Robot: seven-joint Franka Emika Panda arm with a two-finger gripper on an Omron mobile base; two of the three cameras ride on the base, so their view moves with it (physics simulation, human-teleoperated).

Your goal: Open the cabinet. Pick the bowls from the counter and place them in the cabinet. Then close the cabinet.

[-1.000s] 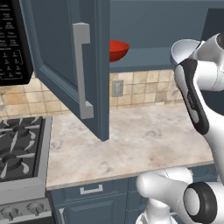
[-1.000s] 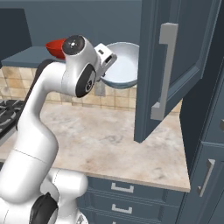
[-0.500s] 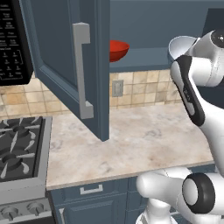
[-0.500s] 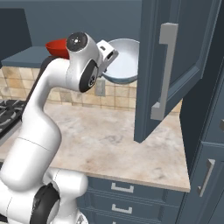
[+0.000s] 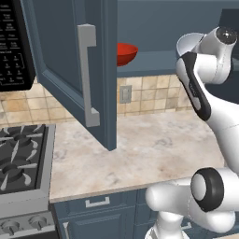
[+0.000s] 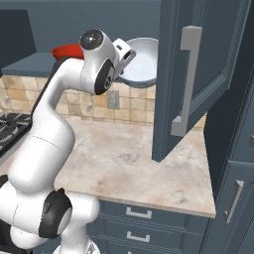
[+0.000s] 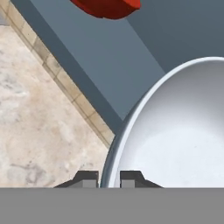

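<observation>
Left base view: the dark blue-grey wall cabinet (image 5: 88, 70) stands open, its panelled door with a long silver bar handle (image 5: 88, 74) swung out over the beige marbled stone counter (image 5: 140, 149). The glossy red shallow bowl (image 5: 125, 52) sits inside.

Right base view: the gripper (image 6: 126, 62) holds the white bowl (image 6: 141, 62) raised at the cabinet opening.

Hand view: 2 dark fingertips (image 7: 86, 178) pinch the white bowl's rim; the red bowl lies beyond.

Tiny pale markings on the black microwave panel (image 5: 13, 46), upper left, but none legible.
</observation>
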